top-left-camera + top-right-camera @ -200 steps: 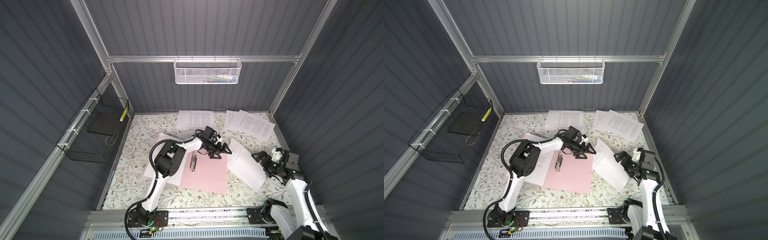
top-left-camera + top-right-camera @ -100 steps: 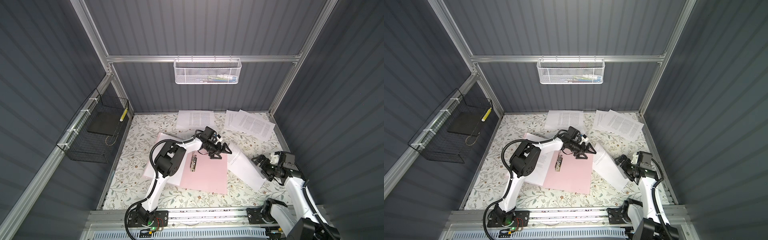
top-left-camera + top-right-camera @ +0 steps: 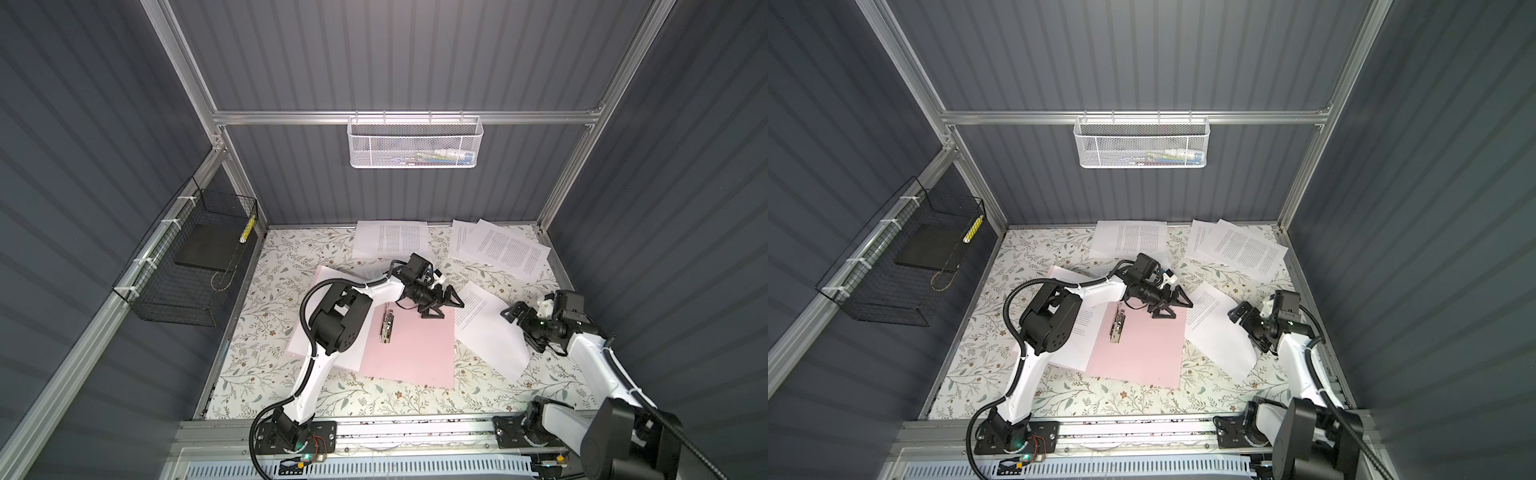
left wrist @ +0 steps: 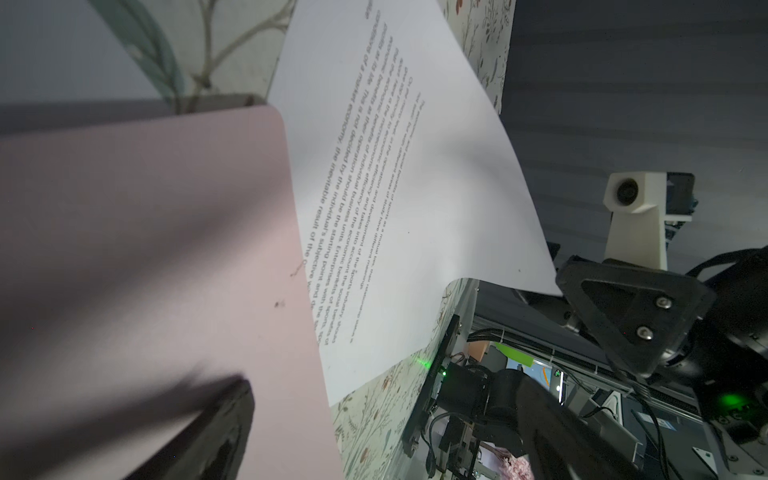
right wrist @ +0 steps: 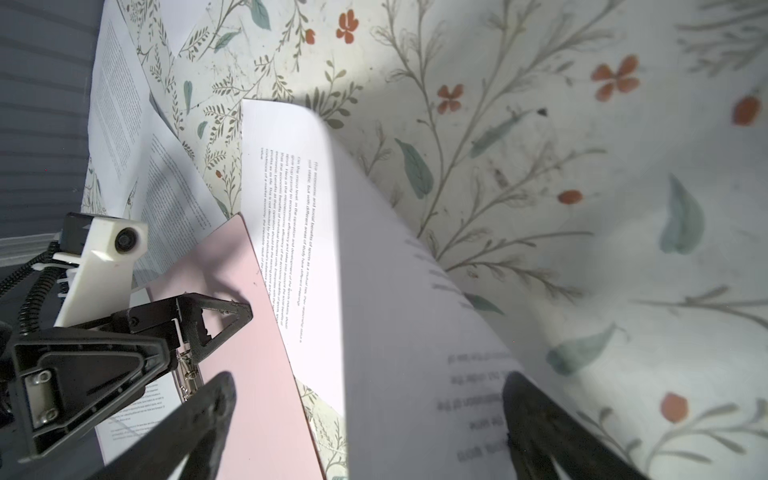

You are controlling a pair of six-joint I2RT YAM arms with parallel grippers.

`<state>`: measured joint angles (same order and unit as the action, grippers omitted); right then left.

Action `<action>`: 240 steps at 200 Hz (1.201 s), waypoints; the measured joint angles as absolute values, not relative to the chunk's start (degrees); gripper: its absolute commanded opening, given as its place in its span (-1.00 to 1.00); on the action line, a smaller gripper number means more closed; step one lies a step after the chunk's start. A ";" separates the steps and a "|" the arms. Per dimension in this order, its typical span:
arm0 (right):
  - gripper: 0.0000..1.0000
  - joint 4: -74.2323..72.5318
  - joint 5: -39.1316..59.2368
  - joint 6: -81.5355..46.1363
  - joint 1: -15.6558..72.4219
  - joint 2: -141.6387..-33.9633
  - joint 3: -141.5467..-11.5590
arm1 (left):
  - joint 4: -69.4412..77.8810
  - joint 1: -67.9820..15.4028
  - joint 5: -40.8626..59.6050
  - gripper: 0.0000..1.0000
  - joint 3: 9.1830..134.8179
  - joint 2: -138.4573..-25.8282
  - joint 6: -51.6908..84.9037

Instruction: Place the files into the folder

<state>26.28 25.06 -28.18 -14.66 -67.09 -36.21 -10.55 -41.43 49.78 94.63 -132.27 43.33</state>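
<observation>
Right gripper (image 3: 522,328) is gaping wide at the edge of the sheet (image 3: 486,332), flimsy and curling; I'd be pinching that lifted edge gently

Both top views are sharp and evenly lit, the floral surface (image 3: 266,332) bright against dim grey walls (image 3: 83,124) whose lines bow toward the edges. In the left wrist view the pink folder (image 4: 145,249) lies soft and shadowed near the lens. In the right wrist view the near paper sheet (image 5: 415,353) blurs, half in shade.
</observation>
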 measured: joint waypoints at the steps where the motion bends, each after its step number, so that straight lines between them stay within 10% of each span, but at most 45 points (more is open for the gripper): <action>1: 0.98 26.22 25.08 -28.12 -14.59 -67.44 -36.34 | -10.50 -41.43 49.80 0.99 94.61 -132.29 43.35; 92: 0.88 31.59 13.63 -23.51 -7.11 -82.87 -50.02 | -9.10 -41.41 50.85 0.99 94.00 -132.35 43.83; 144: 0.23 35.53 11.49 -20.10 -6.26 -88.47 -53.54 | -8.23 -41.41 51.24 0.99 93.78 -132.46 44.69; 240: 0.44 41.93 8.67 -20.40 -6.22 -81.30 -52.84 | -7.22 -41.25 52.05 0.99 93.25 -132.49 44.97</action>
